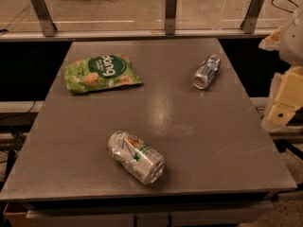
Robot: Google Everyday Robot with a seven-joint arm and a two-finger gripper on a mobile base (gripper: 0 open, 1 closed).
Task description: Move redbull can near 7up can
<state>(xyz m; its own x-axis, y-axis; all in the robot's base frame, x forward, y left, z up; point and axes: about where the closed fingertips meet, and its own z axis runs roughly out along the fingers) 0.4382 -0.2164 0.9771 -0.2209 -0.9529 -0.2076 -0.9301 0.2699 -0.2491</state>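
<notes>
The redbull can (207,72) is slim, silver with dark blue patches, and lies on its side at the far right of the grey table (199,141). The 7up can (136,156) is wider, silver-white with green and red-orange marks, dented, and lies on its side near the front edge. My gripper (283,103) is cream-coloured and hangs at the right edge of the view, off the table's right side, well to the right of the redbull can and touching nothing.
A green snack bag (102,73) lies at the far left of the table. A glass railing with metal posts (170,12) runs behind the table. The floor drops away dark on both sides.
</notes>
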